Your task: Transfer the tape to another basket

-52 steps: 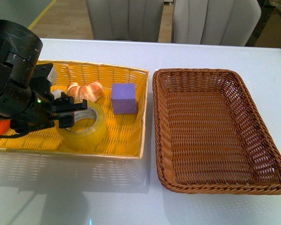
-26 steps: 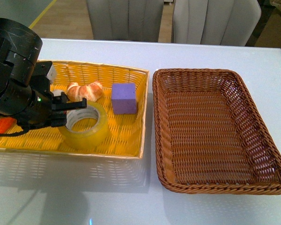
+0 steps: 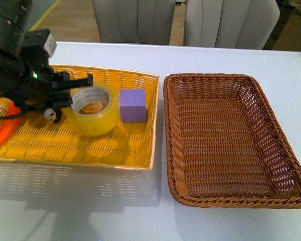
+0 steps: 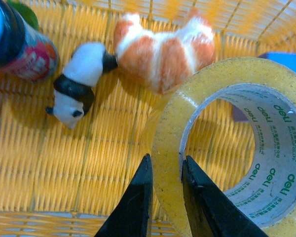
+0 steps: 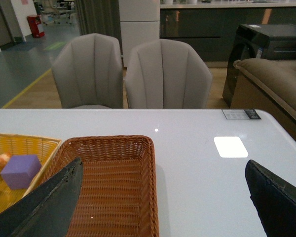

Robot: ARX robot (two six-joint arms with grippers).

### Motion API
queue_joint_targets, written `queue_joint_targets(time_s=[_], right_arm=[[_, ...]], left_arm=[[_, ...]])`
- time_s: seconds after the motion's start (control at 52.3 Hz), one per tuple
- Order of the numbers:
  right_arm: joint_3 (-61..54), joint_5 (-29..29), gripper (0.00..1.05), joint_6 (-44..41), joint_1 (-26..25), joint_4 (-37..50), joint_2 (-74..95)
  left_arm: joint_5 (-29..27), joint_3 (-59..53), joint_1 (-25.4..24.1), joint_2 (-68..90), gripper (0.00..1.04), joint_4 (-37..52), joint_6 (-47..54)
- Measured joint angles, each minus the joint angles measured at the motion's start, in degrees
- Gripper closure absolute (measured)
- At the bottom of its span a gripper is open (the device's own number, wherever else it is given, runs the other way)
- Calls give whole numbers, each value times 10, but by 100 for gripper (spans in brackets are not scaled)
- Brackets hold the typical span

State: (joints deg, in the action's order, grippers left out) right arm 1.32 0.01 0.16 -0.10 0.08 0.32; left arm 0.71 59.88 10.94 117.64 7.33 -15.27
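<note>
I logged the left hand point(image 4: 166, 160) pinching the glossy yellowish tape point(image 3: 98, 123) ring's wall, tilted above the yellow woven basket point(image 3: 115, 150). Only the wrist view clearly showed green core lettering. Right hand point(image 5: 163, 162) stood wide.

This looks like a big open office or showroom hall rather than a home. A glossy white desk point(image 5: 197, 148) has two grey padded chairs point(image 5: 167, 74) drawn up to it, and behind them a wide grey floor point(image 5: 19, 64) marked with a yellow line point(image 5: 27, 88) runs far back. Dark cabinets point(image 5: 197, 29) under a pale counter line the far wall, a tan sofa point(image 5: 271, 79) sits off to one side, and a small red thing point(image 5: 33, 25), too distant to name, stands deep in the room.
</note>
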Motion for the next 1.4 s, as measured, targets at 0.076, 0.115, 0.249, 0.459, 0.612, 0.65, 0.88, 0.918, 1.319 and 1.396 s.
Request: queue_joint_targets(time_s=[0.076, 0.115, 0.249, 0.459, 0.612, 0.65, 0.88, 0.918, 1.319, 1.396], right_arm=[[0, 0, 9, 0, 0, 0, 0], [0, 0, 9, 0, 0, 0, 0], [0, 0, 9, 0, 0, 0, 0], [0, 0, 9, 0, 0, 0, 0], [0, 0, 9, 0, 0, 0, 0], [0, 0, 9, 0, 0, 0, 0], [0, 0, 9, 0, 0, 0, 0], [0, 0, 9, 0, 0, 0, 0], [0, 0, 9, 0, 0, 0, 0], [0, 0, 9, 0, 0, 0, 0]], left_arm=[[-1, 0, 2, -37, 93, -10, 0], [-1, 0, 7, -51, 93, -17, 0], [-2, 26, 47, -64, 93, -46, 0], [5, 76, 113, -58, 93, -69, -12], [6, 111, 157, -33, 93, -83, -19], [6, 118, 167, -26, 93, -87, -19], [6, 180, 227, 35, 93, -112, -24], [6, 195, 238, 45, 93, -118, -25], [8, 244, 273, 102, 64, -137, -47], [8, 244, 274, 102, 53, -135, -50]])
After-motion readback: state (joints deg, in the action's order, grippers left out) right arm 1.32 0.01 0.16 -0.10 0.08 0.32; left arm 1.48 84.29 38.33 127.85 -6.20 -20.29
